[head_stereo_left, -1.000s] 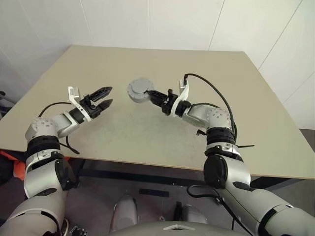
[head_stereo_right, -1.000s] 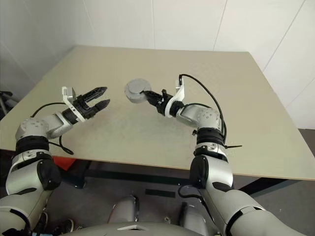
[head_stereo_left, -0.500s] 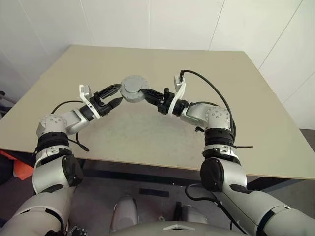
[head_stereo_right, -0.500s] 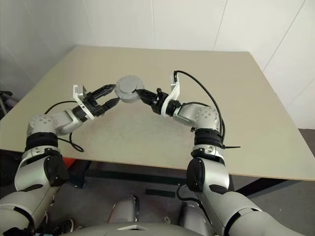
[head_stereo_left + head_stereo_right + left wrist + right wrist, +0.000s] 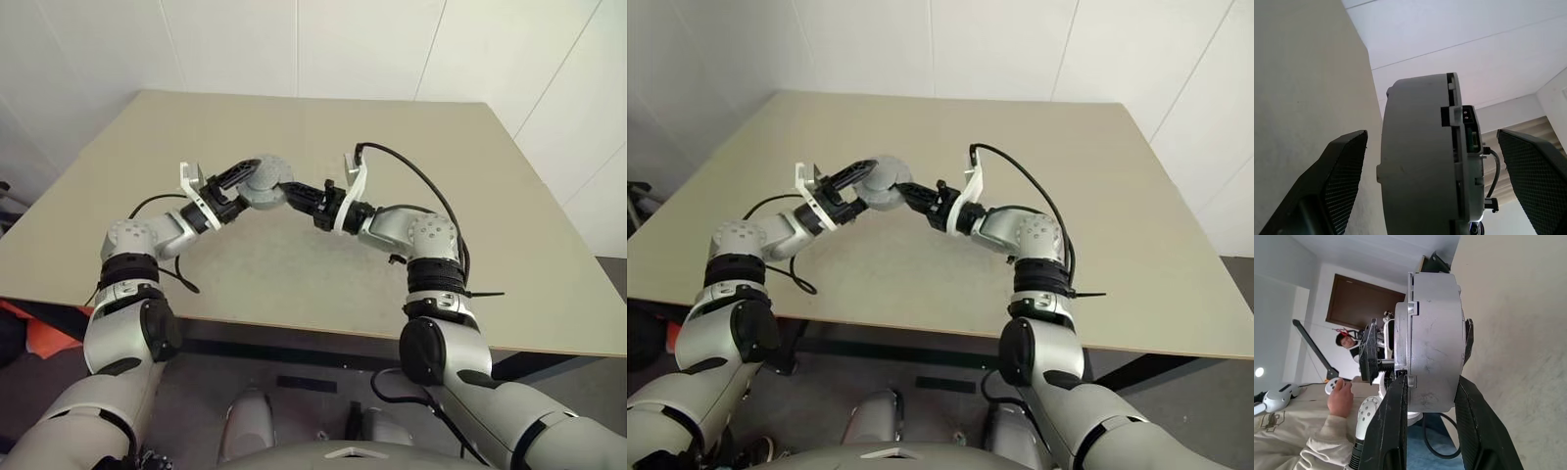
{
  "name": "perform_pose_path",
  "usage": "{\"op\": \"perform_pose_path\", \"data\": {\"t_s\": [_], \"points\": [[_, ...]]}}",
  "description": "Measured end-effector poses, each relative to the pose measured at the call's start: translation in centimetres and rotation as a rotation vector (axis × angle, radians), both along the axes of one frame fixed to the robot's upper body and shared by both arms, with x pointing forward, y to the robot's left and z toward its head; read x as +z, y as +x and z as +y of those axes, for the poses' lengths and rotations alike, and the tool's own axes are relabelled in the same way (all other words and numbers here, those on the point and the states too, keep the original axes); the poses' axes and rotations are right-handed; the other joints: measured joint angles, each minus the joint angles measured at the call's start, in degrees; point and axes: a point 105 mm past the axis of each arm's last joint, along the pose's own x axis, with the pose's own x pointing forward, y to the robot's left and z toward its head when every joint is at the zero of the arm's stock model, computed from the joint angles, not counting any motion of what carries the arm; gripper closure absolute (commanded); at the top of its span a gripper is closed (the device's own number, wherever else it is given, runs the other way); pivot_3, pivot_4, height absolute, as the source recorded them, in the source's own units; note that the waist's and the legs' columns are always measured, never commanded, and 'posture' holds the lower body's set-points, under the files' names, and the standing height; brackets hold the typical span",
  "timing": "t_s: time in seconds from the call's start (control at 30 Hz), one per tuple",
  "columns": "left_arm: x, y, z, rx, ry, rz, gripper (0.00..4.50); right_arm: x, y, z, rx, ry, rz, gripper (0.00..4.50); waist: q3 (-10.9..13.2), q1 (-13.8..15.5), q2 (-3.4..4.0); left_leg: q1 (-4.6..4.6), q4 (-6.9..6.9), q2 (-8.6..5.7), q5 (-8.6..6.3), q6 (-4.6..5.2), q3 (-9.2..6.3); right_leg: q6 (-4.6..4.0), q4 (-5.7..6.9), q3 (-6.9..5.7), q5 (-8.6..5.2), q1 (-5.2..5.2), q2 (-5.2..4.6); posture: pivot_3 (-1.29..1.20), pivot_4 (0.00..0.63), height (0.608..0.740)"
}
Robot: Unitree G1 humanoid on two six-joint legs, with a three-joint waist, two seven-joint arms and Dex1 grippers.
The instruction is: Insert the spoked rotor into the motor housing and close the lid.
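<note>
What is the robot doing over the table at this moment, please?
The right end effector holds the closed motor housing in the air above the table, its fingers clamped on the flat faces. The left end effector is open with its fingers on either side of the housing, not touching. It looks like a handover between the arms.

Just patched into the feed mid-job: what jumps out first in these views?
The round grey motor housing, lid closed, is held in the air above the middle of the beige table, pinched in the right claw. The left claw faces it, fingers spread wide on either side. A person's hand holds a controller behind.
</note>
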Motion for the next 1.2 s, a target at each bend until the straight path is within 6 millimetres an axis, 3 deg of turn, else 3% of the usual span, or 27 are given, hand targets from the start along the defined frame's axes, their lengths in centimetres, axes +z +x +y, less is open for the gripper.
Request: {"op": "perform_pose_path", "data": {"t_s": [0.07,0.3,0.33,0.6,0.9,1.07,1.2], "points": [[0.0,0.1,0.0,0.005,0.006,-0.004,0.02,-0.1,0.0,0.0,-0.004,-0.003,0.0,3.33,0.0,0.0,0.0,0.0,0.03,0.0,0.0,0.0,-0.01,0.0,0.03,0.0,0.0,0.01,0.0,0.0,0.0,0.74],[-0.5,0.2,-0.1,0.008,0.012,-0.003,2.23,-0.1,0.2,0.0,-0.017,-0.008,-0.008,3.33,0.0,0.0,0.0,-0.01,0.18,0.01,0.0,0.0,-0.05,-0.02,0.15,0.0,-0.01,0.02,0.0,0.0,0.0,0.74],[-0.4,0.1,0.0,0.006,0.004,-0.007,2.31,-0.1,0.2,0.0,-0.015,-0.003,-0.011,3.33,0.0,0.0,0.0,0.0,0.19,0.01,0.0,0.01,-0.05,-0.05,0.17,0.0,-0.03,0.02,-0.01,0.0,0.0,0.74],[-0.5,0.1,0.1,0.008,-0.009,-0.006,2.31,-0.1,0.2,0.1,-0.016,-0.01,-0.025,3.33,0.0,0.0,0.0,0.01,0.4,0.02,-0.01,0.01,-0.11,-0.2,0.44,0.0,-0.12,0.03,-0.01,0.0,0.0,0.74],[-1.9,0.7,0.0,0.046,0.078,0.031,2.31,-0.9,1.3,-0.5,-0.097,-0.104,-0.097,0.4,0.0,0.0,0.0,0.01,0.47,0.01,0.0,0.0,-0.18,-0.21,0.53,0.0,-0.13,0.05,-0.02,0.0,0.0,0.74],[-3.0,1.0,0.4,0.087,0.146,0.054,2.31,-1.0,2.8,-2.1,-0.223,-0.177,-0.155,0.4,0.0,0.0,-0.01,0.0,0.47,0.0,0.0,0.0,-0.18,-0.21,0.53,0.0,-0.13,0.05,-0.02,0.0,0.0,0.74],[-3.5,2.2,2.6,0.25,0.194,0.053,2.31,-1.5,3.2,-2.5,-0.255,-0.212,-0.16,0.4,0.0,-0.2,-0.01,0.02,0.48,0.01,0.0,0.01,-0.2,-0.21,0.54,0.0,-0.13,0.04,-0.01,0.0,0.0,0.74]]}}
